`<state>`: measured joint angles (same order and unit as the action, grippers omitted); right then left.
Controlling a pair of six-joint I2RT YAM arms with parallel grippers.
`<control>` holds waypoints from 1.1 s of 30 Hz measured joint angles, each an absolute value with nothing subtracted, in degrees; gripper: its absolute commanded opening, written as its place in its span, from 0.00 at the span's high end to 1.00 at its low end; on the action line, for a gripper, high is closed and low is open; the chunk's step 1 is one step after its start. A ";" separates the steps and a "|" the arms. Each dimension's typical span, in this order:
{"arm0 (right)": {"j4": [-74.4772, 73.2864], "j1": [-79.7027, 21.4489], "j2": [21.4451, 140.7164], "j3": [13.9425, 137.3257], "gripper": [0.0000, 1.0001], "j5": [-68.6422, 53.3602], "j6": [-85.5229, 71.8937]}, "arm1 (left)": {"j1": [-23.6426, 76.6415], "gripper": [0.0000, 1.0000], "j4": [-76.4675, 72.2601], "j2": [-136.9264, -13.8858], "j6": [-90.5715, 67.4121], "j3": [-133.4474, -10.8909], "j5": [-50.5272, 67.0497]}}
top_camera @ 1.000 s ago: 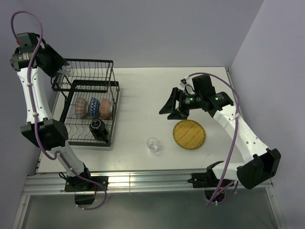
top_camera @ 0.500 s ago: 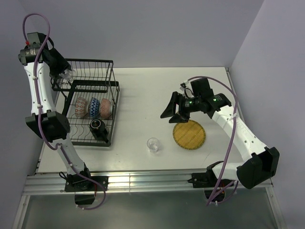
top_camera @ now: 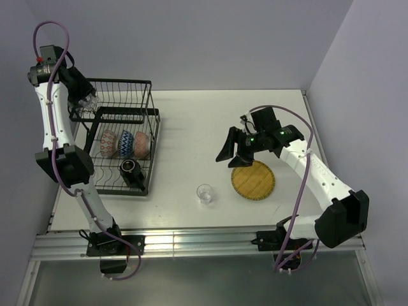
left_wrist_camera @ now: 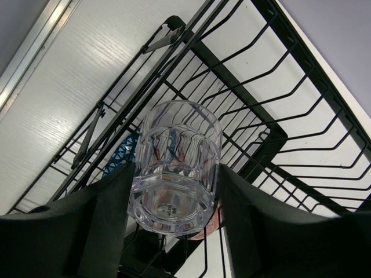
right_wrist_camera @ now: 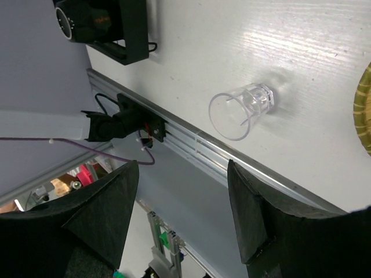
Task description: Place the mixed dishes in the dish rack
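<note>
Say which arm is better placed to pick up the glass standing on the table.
Right, probably. The right gripper hangs open near the glass, which shows ahead of its jaws in the wrist view. The left gripper is shut on the other glass over the dish rack.

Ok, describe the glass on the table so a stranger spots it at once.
From the black dish rack on the left, look right toward the yellow plate. Between them stands a clear glass, alone on bare tabletop; the second glass is in the left gripper, over the rack.
</note>
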<state>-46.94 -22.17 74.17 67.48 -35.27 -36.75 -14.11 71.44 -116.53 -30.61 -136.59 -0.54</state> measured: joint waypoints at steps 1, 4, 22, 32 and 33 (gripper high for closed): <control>-47.11 -22.31 74.32 67.48 0.30 -34.92 -36.53 | -14.11 0.09 71.44 -116.60 -30.50 -136.59 -0.51; -47.68 -22.83 74.63 67.48 0.30 -33.85 -36.05 | -13.82 0.01 70.85 -116.68 -30.52 -136.64 0.38; -52.73 -32.51 77.76 65.80 0.32 -17.85 -31.70 | -13.69 0.01 64.01 -106.02 -35.75 -127.68 2.79; -49.36 -39.33 85.45 64.07 0.35 -14.52 -33.41 | -13.39 0.01 52.62 -84.88 -44.77 -115.33 16.27; -48.75 -39.70 86.83 64.05 0.35 -14.15 -33.56 | -13.28 0.01 51.92 -82.85 -45.25 -113.43 17.76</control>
<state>-48.75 -39.70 86.83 64.05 -14.15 -33.56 -13.28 51.92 -82.85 -45.25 -113.43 17.76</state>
